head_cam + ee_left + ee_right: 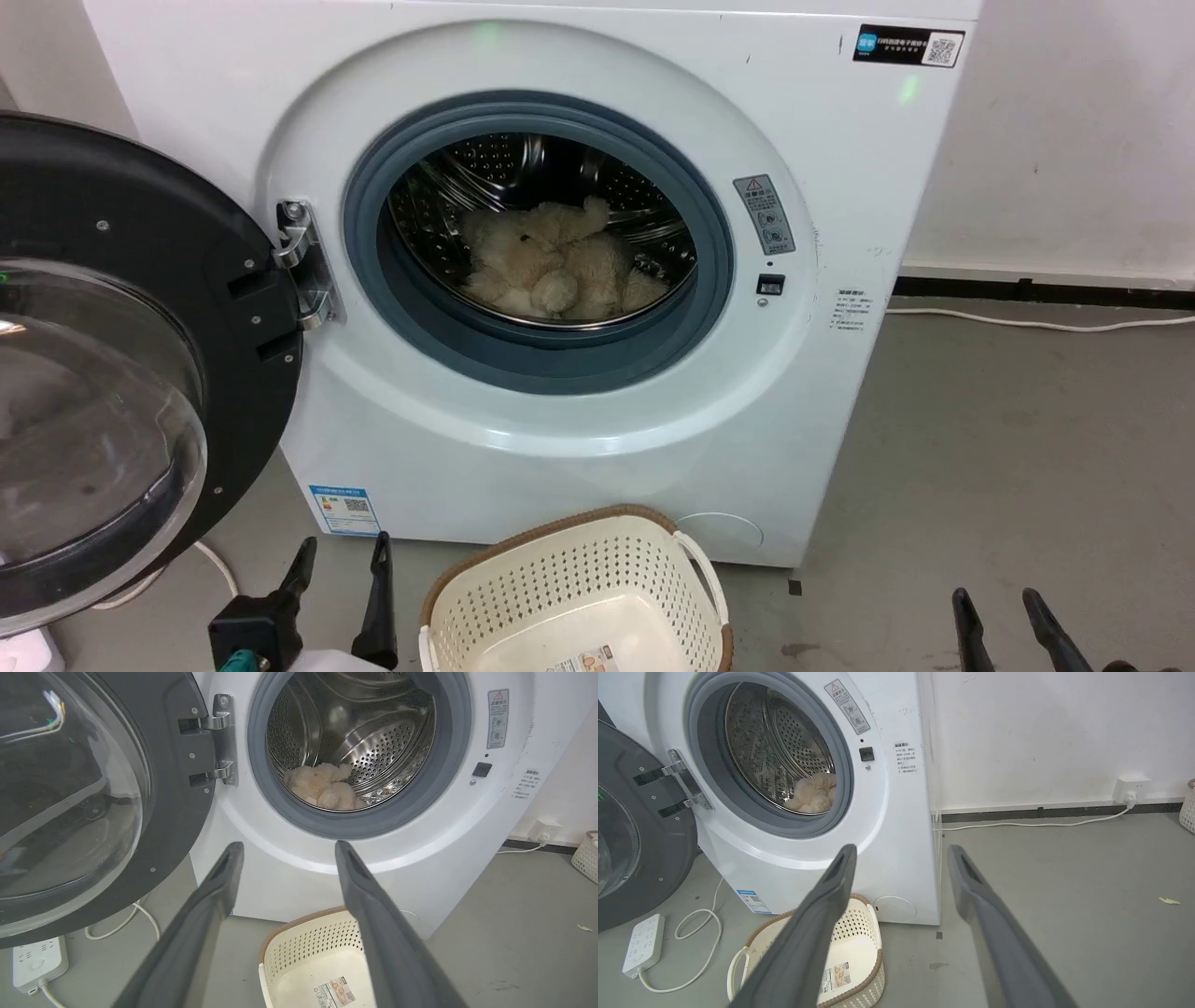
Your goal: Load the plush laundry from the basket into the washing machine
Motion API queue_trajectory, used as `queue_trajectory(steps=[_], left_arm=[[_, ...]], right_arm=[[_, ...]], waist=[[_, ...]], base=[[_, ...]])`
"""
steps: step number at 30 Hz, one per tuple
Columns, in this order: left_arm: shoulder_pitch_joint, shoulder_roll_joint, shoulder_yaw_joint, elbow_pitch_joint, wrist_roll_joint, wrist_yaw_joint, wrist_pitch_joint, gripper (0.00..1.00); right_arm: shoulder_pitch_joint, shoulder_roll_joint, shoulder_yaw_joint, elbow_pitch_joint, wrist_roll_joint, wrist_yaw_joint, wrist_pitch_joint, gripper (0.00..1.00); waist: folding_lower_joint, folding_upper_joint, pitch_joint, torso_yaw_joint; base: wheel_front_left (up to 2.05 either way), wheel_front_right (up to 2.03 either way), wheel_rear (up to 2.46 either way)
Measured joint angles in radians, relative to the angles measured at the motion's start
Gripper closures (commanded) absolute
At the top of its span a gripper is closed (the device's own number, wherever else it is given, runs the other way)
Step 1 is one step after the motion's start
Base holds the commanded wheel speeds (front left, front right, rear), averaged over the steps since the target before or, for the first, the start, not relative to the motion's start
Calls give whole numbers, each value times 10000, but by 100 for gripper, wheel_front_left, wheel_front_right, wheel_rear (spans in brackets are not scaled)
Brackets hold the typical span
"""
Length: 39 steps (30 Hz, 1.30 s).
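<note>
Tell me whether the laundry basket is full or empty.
Empty. Nothing lies in the basket; its base label shows uncovered, and the plush bear lies inside the washing machine's drum.

A fluffy cream-beige plush teddy bear lies crumpled at the bottom of the shiny perforated steel drum inside the big white front-loading washing machine. The machine's black-framed clear domed door is swung wide open to its left. A cream-white perforated plastic basket with a brown woven-look rim sits upright and empty just in front of the machine, its base label showing.
</note>
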Motion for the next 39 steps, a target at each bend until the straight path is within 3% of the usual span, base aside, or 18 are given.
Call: queue_trajectory(steps=[16,17,39], left_arm=[[0,-84,-10,-117,-226,13,-96,0],[-1,-86,-8,-113,-222,10,-92,100],[-15,-272,207,-111,125,-178,46,100]], right_arm=[[28,-2,29,92,6,0,40,0],[28,0,25,92,6,0,44,100],[-167,0,59,130,-178,0,169,100]], waist=[[0,0,-18,19],[0,0,-19,20],[1,0,95,0]], base=[[0,0,0],[0,0,0],[0,0,0]])
